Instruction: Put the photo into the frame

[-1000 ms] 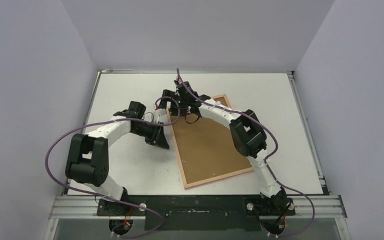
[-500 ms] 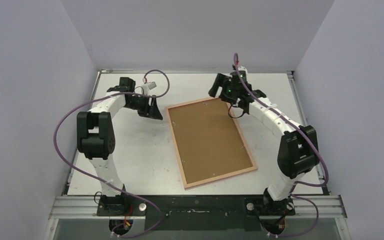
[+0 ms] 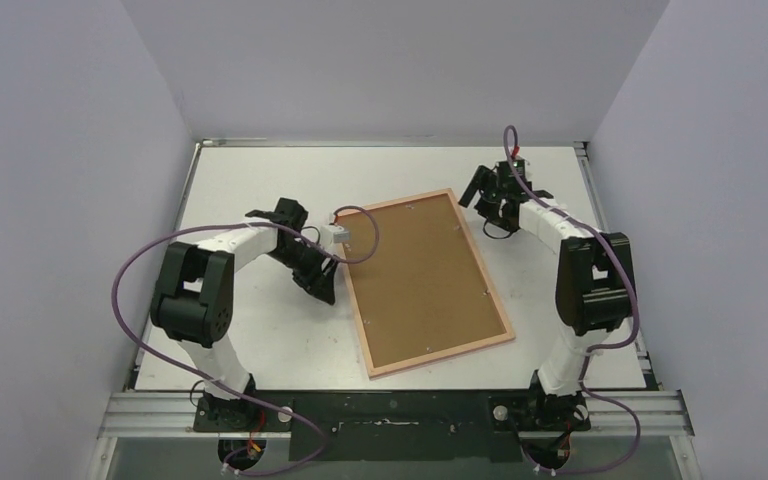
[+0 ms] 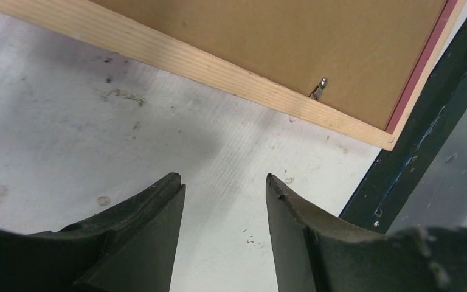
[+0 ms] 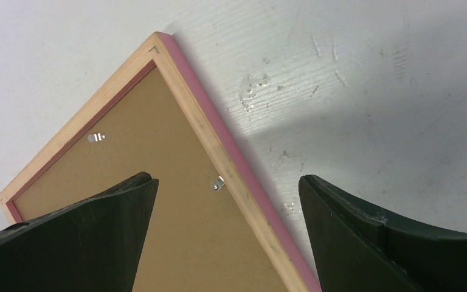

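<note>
At the near edge of the bench (image 3: 260, 345), just beyond the dark rail (image 3: 400, 412) where the arms are bolted, sits the near corner of the frame (image 3: 440, 355). It lies face down and a little skewed. A brown backing board (image 3: 420, 280) fills it, with small metal clips (image 4: 319, 90) along the inner rim. The photo shows in no view; it may lie under the board, but that cannot be told from here. Further in, the left tool (image 3: 326, 292) sits low over bare bench just beside the frame's left long side, its fingers partly spread with nothing between them. By the far right corner the right tool (image 3: 482, 190) hangs above the pink edge, spread wide and empty. My reading is that the step in hand concerns the back. If the print is inside, the next move is turning the clips over the board. If not, the board must come out first, which calls for a fingertip under its edge while the other tool steadies the frame. The frame's edges are low and thin, so any grip must come in from the side. Open bench lies to the left, right and far side, while the near corner is close to the rail.
</note>
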Controlling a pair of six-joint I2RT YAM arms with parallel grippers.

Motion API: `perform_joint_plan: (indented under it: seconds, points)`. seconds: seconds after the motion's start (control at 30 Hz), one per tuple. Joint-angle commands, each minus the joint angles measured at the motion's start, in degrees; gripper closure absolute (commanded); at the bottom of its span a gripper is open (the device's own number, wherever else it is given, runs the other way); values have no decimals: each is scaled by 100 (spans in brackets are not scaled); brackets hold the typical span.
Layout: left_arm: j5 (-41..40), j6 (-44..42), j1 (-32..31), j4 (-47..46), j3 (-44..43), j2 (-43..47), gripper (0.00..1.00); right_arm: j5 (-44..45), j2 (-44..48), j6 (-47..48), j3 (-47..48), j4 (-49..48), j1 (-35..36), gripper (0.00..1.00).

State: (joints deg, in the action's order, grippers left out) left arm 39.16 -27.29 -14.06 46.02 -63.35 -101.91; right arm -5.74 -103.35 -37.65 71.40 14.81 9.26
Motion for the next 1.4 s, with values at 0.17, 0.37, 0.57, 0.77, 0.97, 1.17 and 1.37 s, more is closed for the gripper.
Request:
perform_joint_plan:
  seconds: [0.17, 0.37, 0.57, 0.77, 0.97, 1.17, 1.37]
  points:
    - [-476, -58, -542, -500, 354, 321, 49, -1128, -1172, -254, 487, -685, 71, 10]
    - [-465, 58, -787, -612, 452, 286, 49, -1426, -1490, -296, 883, -847, 426, 10]
    - [-416, 175, -1078, -669, 501, 250, 49, -1736, -2019, -252, 1824, -679, 1069, 10]
    - [-304, 226, -1224, -606, 422, 270, 48, -1890, -2607, -230, 2965, -428, 1687, 10]
    - [24, 51, -1166, 250, 54, 451, 46, -1387, -2419, -120, 3284, -223, 1737, 10]
    - [717, -701, 75, 1914, -774, 806, 40, -809, -1224, 130, 2476, -459, 1509, 10]
    - [409, -866, 1023, 2051, -1797, 345, 42, 80, -15, 225, 1400, -126, 1838, 10]
